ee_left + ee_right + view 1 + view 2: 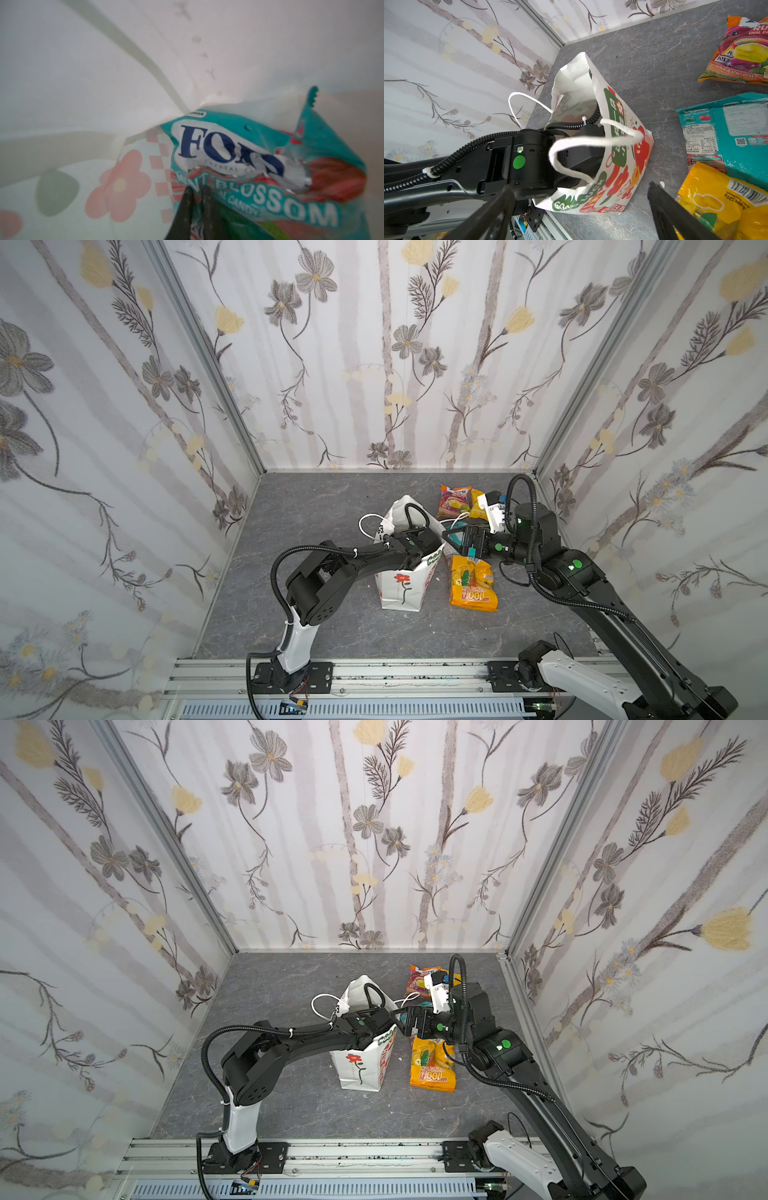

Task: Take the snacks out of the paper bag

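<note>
The white paper bag (pixel 401 587) (pixel 359 1067) (pixel 618 145) stands upright at mid-table with the left arm reaching down into its mouth. Inside it, my left gripper (pixel 197 194) is shut on the lower edge of a light teal and red snack packet (pixel 239 145) that leans on the bag's inner wall (pixel 83 72). A green part of the packet's print shows beside the fingers. My right gripper (pixel 451 537) (pixel 581 204) hangs open just right of the bag, holding nothing. Outside on the table lie an orange-pink packet (pixel 455 502) (pixel 737 52), a teal packet (pixel 726 135) and the orange "100" packet (pixel 473 585) (pixel 432 1067).
A yellow packet (pixel 478 506) peeks out behind the right arm's wrist. The bag's cord handles (pixel 368 524) (pixel 591 141) loop out to either side. Flowered walls (pixel 124 448) close in three sides, and a metal rail (pixel 395 676) runs along the front edge.
</note>
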Controlling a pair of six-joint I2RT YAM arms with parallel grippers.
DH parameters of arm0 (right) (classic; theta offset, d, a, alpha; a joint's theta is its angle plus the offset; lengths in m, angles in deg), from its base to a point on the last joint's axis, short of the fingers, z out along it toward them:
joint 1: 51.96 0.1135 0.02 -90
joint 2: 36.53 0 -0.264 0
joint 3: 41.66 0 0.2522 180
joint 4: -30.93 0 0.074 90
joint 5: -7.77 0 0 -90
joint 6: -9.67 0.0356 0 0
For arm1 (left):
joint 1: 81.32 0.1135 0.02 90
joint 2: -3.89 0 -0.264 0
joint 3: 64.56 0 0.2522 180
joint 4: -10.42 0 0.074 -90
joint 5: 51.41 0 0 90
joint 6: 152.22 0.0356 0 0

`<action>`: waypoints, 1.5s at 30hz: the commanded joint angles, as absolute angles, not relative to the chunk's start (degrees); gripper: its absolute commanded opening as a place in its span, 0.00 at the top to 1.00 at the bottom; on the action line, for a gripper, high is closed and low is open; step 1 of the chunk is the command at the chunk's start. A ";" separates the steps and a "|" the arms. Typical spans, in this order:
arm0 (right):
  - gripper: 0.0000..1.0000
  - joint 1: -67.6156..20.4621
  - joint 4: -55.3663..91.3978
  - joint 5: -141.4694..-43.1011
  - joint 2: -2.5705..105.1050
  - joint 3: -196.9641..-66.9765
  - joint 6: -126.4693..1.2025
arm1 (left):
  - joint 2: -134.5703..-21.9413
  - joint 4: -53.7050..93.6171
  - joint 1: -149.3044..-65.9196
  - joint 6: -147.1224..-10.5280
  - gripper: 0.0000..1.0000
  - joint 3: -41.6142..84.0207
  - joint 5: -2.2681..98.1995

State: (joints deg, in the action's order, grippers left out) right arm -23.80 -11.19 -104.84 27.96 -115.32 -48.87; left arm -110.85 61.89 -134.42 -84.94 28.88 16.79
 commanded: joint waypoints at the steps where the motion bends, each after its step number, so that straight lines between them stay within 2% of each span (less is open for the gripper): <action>1: 0.01 -23.79 -9.20 -103.86 28.42 -115.08 -48.28 | -110.46 62.78 -134.53 -85.69 1.00 28.82 22.02; 23: 0.01 -23.83 -8.76 -99.78 31.45 -112.90 -48.94 | -102.91 68.15 -134.50 -85.00 1.00 35.48 24.39; 45: 0.01 -23.85 -5.98 -103.96 24.17 -117.33 -46.13 | -98.47 76.60 -133.99 -82.46 1.00 46.03 21.89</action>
State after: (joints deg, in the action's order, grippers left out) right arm -23.84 -9.71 -103.36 24.79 -116.61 -47.34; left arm -99.51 74.61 -134.07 -83.19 45.08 23.52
